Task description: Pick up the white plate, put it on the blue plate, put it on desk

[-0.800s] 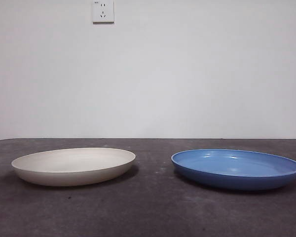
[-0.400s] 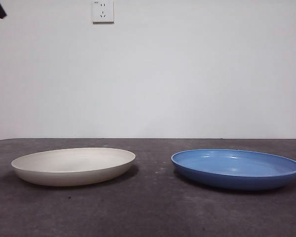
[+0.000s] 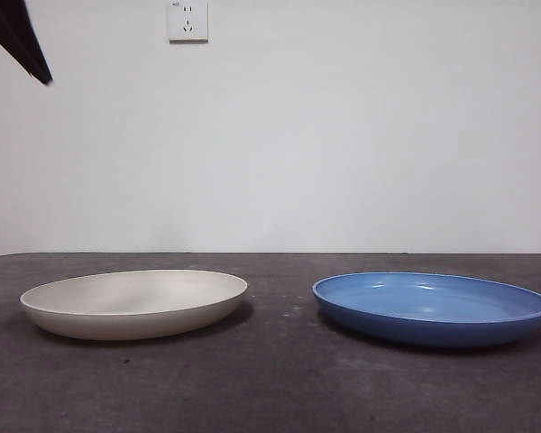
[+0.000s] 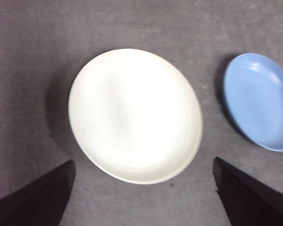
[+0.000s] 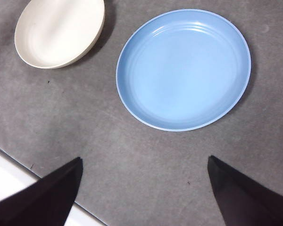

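- From the low front camera I have the desk (image 3: 279, 388) nearest me: a dark grey-brown top, matte and mottled, running back to the wall.
- On it sits the white plate (image 3: 133, 303), toward the left of the front view. It is round and shallow, off-white cream with a dull finish and a low curved rim, lying flat with nothing in it.
- Beside it, to the right and clearly apart, lies the blue plate (image 3: 432, 308). It is glossy medium blue, shallow, with pale highlights on its inner slope; it also lies flat and holds nothing.
- Bare desk shows between the two plates; their rims do not touch.
- My left gripper (image 4: 141, 197) hangs above the white plate (image 4: 135, 115). Its two black jaws stand wide apart with nothing between them, and the blue plate (image 4: 260, 101) shows off to one side.
- My right gripper (image 5: 144, 193) hangs above the desk near the blue plate (image 5: 184, 68), jaws spread wide and holding nothing; the white plate (image 5: 60, 32) lies beyond.
- In the right wrist view I see a white strip along the desk's edge (image 5: 19, 188).
- High at the front view's top left corner I see a black arm tip (image 3: 18, 36), well above the plates.
- Farthest back is the plain white wall (image 3: 343, 135) with a white wall socket (image 3: 187, 20) near the top.
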